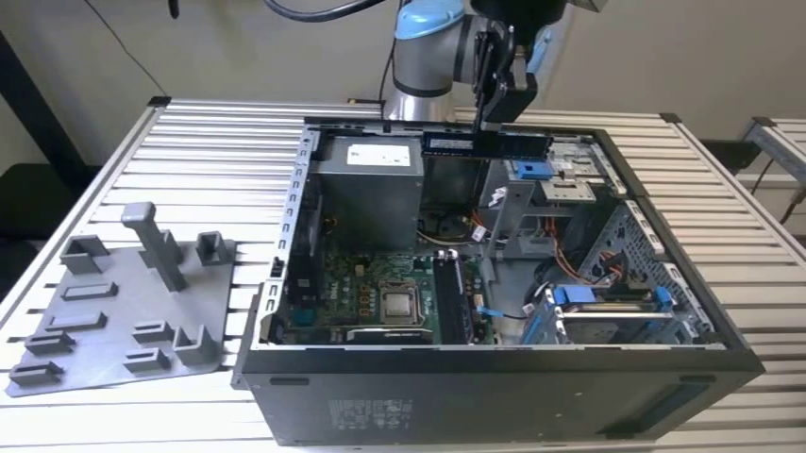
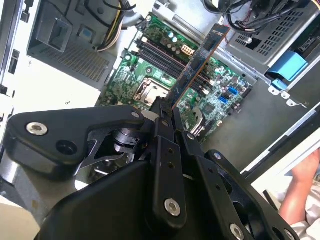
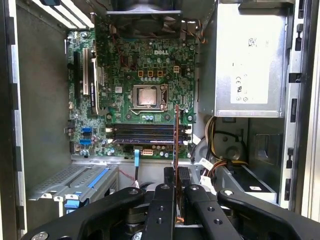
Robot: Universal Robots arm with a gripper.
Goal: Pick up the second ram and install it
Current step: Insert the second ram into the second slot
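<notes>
Since it would have to go edge-first into one of the long slots [image 3: 147, 135] on the green board [image 3: 150, 65], the memory stick [image 1: 486, 143] hangs level above the open computer case [image 1: 504, 396], the gripper [image 1: 486, 128] clamped on its upper edge

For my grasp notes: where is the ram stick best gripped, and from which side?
Pinch the second ram across its two flat faces at the upper long edge, coming from above, as the gripper does. It is thin and hangs level, so its lower edge is free.

A robotics lab: robot arm [image 1: 422, 52], opened computer case [image 1: 504, 401], slatted bench [image 1: 214, 142].
</notes>
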